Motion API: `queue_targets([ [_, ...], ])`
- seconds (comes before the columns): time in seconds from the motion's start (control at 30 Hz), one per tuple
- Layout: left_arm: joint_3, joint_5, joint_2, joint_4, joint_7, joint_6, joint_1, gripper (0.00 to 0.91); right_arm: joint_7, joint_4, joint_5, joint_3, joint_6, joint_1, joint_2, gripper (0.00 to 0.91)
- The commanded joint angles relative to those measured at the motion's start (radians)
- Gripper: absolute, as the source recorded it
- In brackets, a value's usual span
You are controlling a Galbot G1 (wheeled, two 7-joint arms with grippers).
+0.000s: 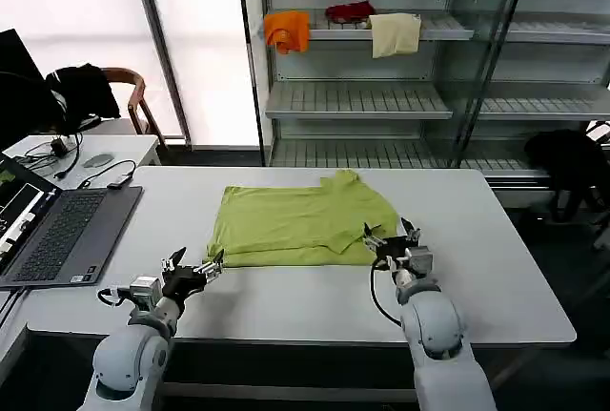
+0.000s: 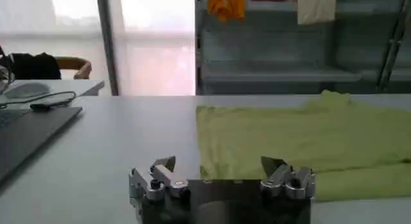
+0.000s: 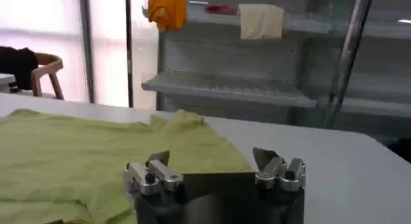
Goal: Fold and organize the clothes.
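Note:
The lime yellow-green T-shirt [image 1: 303, 222] lies partly folded on the white table [image 1: 286, 297], its near edge doubled over. It also spreads across the left wrist view [image 2: 302, 142] and the right wrist view [image 3: 83, 161]. My left gripper [image 1: 195, 268] stands open just off the shirt's near left corner, nothing between its fingers [image 2: 164, 164]. At the shirt's near right corner my right gripper [image 1: 391, 236] is open too, its fingers [image 3: 158, 158] wide apart above the cloth edge.
An open laptop [image 1: 52, 230] sits on the table's left side with cables behind it. A shelf unit [image 1: 381, 96] behind the table holds orange [image 1: 287, 30], red [image 1: 350, 11] and cream [image 1: 395, 33] cloths. A chair with a black garment [image 1: 84, 87] stands at the far left.

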Motion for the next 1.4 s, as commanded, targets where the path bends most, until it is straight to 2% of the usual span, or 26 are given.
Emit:
queue_targets([
  [0.03, 0.004, 0.013, -0.003, 0.007, -0.001, -0.001, 0.026, 0.907, -0.005, 0.069, -0.002, 0.039, 0.000, -0.100, -0.019, 0.907],
  [0.43, 0.012, 0.038, -0.012, 0.055, 0.000, -0.004, -0.005, 0.907, -0.008, 0.002, -0.012, 0.060, 0.005, -0.081, -0.025, 0.907],
  [0.47, 0.012, 0.039, -0.012, 0.060, 0.001, -0.004, -0.008, 0.907, -0.008, -0.004, -0.012, 0.059, 0.006, -0.077, -0.025, 0.806],
  [0.5, 0.014, 0.041, -0.013, 0.070, 0.001, -0.005, -0.012, 0.907, -0.009, -0.021, -0.014, 0.058, 0.008, -0.071, -0.023, 0.756],
  [0.53, 0.015, 0.043, -0.014, 0.075, 0.001, -0.006, -0.015, 0.907, -0.010, -0.043, -0.016, 0.056, 0.009, -0.060, -0.018, 0.534],
  [0.57, 0.016, 0.045, -0.015, 0.078, 0.001, -0.006, -0.017, 0.907, -0.010, -0.051, -0.016, 0.055, 0.010, -0.057, -0.017, 0.453],
  [0.6, 0.018, 0.049, -0.016, 0.084, 0.001, -0.006, -0.021, 0.907, -0.013, -0.068, -0.023, 0.050, 0.015, -0.050, -0.013, 0.312],
  [0.63, 0.019, 0.050, -0.017, 0.088, 0.001, -0.006, -0.024, 0.846, -0.016, -0.082, -0.032, 0.044, 0.019, -0.047, -0.009, 0.252],
  [0.67, 0.020, 0.054, -0.018, 0.092, 0.002, -0.006, -0.026, 0.826, -0.019, -0.092, -0.040, 0.040, 0.027, -0.044, -0.005, 0.161],
  [0.7, 0.022, 0.057, -0.019, 0.095, 0.002, -0.006, -0.027, 0.806, -0.021, -0.104, -0.046, 0.035, 0.030, -0.042, -0.001, 0.121],
  [0.73, 0.024, 0.065, -0.020, 0.102, 0.002, -0.007, -0.030, 0.695, -0.021, -0.114, -0.053, 0.030, 0.033, -0.039, 0.004, 0.010],
  [0.77, 0.025, 0.072, -0.021, 0.107, 0.002, -0.009, -0.032, 0.615, -0.020, -0.123, -0.058, 0.027, 0.037, -0.035, 0.008, 0.000],
  [0.8, 0.025, 0.079, -0.023, 0.111, 0.004, -0.011, -0.034, 0.484, -0.019, -0.132, -0.060, 0.025, 0.041, -0.032, 0.013, 0.000],
  [0.83, 0.025, 0.080, -0.023, 0.114, 0.008, -0.014, -0.035, 0.393, -0.021, -0.135, -0.061, 0.024, 0.043, -0.030, 0.016, 0.000],
  [0.87, 0.026, 0.081, -0.022, 0.115, 0.010, -0.015, -0.035, 0.171, -0.021, -0.137, -0.060, 0.022, 0.043, -0.030, 0.017, 0.000],
  [0.9, 0.027, 0.083, -0.021, 0.118, 0.012, -0.016, -0.035, 0.171, -0.022, -0.139, -0.060, 0.020, 0.045, -0.027, 0.017, 0.000],
  [0.93, 0.027, 0.084, -0.021, 0.121, 0.013, -0.017, -0.037, 0.010, -0.023, -0.141, -0.060, 0.019, 0.046, -0.025, 0.017, 0.000],
  [1.4, 0.032, 0.095, -0.016, 0.129, 0.029, -0.025, -0.046, 0.000, -0.032, -0.113, -0.056, 0.019, 0.046, -0.030, 0.017, 0.000],
])
